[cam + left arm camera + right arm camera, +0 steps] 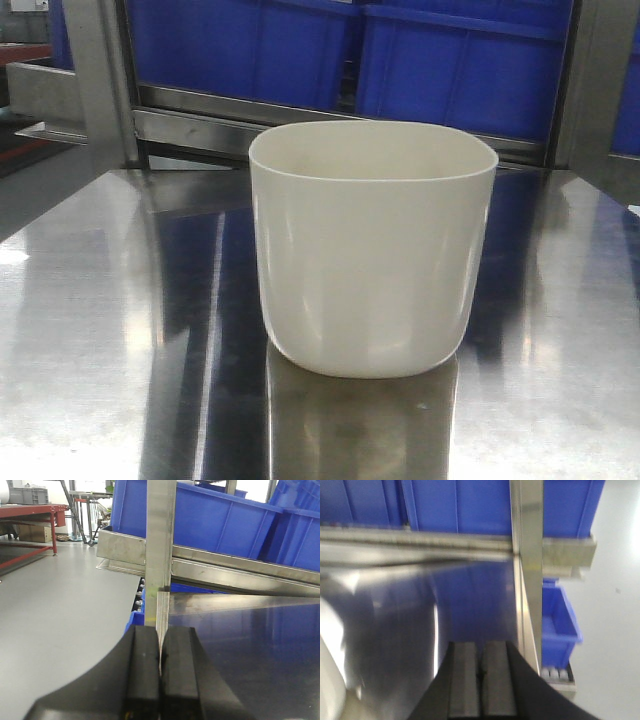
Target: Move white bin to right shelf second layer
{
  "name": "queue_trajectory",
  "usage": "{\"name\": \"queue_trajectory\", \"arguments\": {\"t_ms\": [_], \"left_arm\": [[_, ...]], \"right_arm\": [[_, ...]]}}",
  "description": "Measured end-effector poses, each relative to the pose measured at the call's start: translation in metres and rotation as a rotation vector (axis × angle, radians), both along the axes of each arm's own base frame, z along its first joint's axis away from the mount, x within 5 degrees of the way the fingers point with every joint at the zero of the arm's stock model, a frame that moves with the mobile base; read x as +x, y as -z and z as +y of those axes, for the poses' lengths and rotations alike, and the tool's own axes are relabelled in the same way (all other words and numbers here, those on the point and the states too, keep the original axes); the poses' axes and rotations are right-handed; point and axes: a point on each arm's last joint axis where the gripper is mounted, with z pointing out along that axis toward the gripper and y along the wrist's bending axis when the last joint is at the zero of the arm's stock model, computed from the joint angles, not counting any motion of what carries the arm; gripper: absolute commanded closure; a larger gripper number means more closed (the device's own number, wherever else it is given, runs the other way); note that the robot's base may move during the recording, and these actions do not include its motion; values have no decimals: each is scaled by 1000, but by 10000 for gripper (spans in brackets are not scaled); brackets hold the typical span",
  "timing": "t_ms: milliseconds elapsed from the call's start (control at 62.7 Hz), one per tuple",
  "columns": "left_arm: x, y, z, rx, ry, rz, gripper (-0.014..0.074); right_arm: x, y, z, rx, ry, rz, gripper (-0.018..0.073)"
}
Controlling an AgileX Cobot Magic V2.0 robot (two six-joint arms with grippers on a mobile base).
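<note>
One white bin (372, 260) upright mid tabletop (90, 350), blue crates (460, 60) beyond; untouched. Risk: smooth tapered wall slips from pinch, or bin skids on polished steel if nudged. Both arms low, aimed at far rack (200, 125). Left gripper (160, 680) pressed together, empty, facing left post (160, 540); right gripper (481, 680) likewise, bin at its left.

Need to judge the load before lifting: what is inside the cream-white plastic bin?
The cream-white rounded-square plastic bin shows only bare upper inner wall; nothing rises above the rim. The near wall hides its floor, so low contents cannot be excluded.
</note>
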Motion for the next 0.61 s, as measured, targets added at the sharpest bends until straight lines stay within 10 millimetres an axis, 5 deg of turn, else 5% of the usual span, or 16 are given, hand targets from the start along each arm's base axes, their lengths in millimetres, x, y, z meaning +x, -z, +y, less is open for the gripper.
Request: {"name": "queue_trajectory", "arguments": {"t_ms": [160,367,431,606], "left_arm": [[0,0,0,0,0,0,512],[0,0,0,0,0,0,512],[0,0,0,0,0,0,512],[0,0,0,0,0,0,512]], "right_arm": [[19,-56,1,1,-6,-40,504],[58,-97,6,-3,-55,210,490],[69,-102,8,-1,-72,305,431],[103,-107,14,19,-130,603,51]]}}
